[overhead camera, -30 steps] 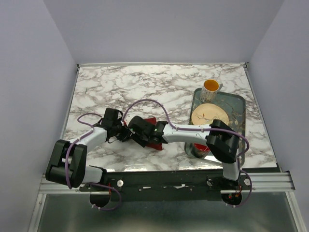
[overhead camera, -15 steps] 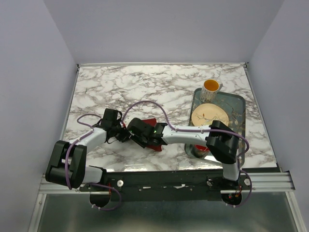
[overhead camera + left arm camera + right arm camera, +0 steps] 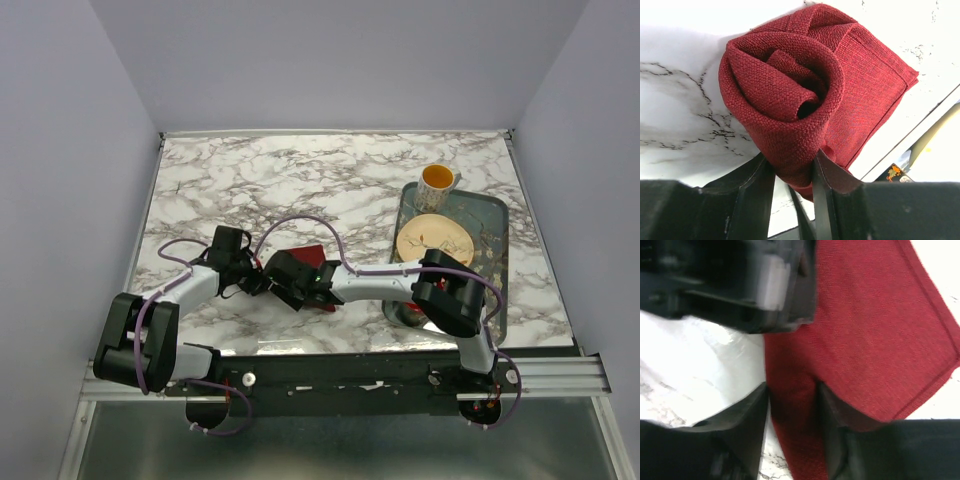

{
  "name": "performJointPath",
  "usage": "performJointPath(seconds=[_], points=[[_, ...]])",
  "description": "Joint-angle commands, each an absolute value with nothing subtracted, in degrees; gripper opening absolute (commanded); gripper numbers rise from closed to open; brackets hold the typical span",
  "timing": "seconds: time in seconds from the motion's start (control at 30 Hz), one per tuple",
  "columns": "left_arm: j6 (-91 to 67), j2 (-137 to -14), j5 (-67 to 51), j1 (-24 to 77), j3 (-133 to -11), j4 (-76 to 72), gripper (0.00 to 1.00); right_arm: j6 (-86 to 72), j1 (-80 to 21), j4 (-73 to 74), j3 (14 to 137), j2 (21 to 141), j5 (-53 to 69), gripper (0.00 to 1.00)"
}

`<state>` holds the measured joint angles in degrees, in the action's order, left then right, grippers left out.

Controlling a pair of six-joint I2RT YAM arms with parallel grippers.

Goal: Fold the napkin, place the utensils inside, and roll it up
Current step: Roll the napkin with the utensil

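Your napkin (image 3: 790, 95) lies near the front of the marble surface (image 3: 300, 170), left of centre, already wound into a loose coil with a flat flap not yet rolled in. No utensil shows, and you cannot tell whether one lies inside the coil. Your left hand (image 3: 791, 160) is clamped on the coil's near end, and your right hand (image 3: 792, 388) pinches the cloth from the other side. The rolling looks well along, with only the flap left to finish.

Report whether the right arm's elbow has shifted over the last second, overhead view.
Yes. The right arm's elbow has slid left, away from the right rim of the tray.
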<state>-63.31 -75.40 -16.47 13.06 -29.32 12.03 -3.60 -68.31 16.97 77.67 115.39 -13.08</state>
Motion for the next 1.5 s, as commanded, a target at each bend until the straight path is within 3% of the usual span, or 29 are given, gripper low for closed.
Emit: performJointPath(seconds=[0.0,0.03,0.13,0.3,0.53,0.63,1.2,1.43,1.47], points=[[-62.67,-74.45,-17.05,12.74,-27.95,15.65,0.43,-5.62,-67.86,16.26,75.76,117.60,-14.86,0.41],[-62.49,-74.27,-17.05,12.74,-27.78,15.64,0.45,-5.89,-67.50,16.26,75.59,117.34,-13.81,0.30],[-61.35,-72.78,-16.70,12.74,-27.86,16.08,0.52,-6.50,-65.13,16.00,75.24,116.63,-8.30,0.20],[-55.13,-67.33,-10.75,12.74,-30.93,22.84,0.65,-7.47,-58.56,16.26,75.23,116.01,11.83,0.17],[-53.25,-60.74,-8.35,12.74,-33.58,28.39,0.67,-11.33,-50.54,15.91,78.13,121.54,39.06,0.17],[-54.49,-60.99,-9.14,12.92,-32.52,26.99,0.68,-11.69,-49.31,16.17,79.54,124.62,44.19,0.18],[-59.24,-70.93,-12.92,14.85,-29.97,17.84,0.65,-15.55,-46.41,16.52,81.91,128.58,47.55,0.23],[-59.85,-74.79,-10.55,14.16,-28.13,15.82,0.61,-12.67,-46.49,19.94,82.53,125.95,41.32,0.35],[-59.94,-74.79,-10.46,13.89,-27.43,15.04,0.60,-12.05,-46.49,21.43,82.88,125.25,39.48,0.41]])
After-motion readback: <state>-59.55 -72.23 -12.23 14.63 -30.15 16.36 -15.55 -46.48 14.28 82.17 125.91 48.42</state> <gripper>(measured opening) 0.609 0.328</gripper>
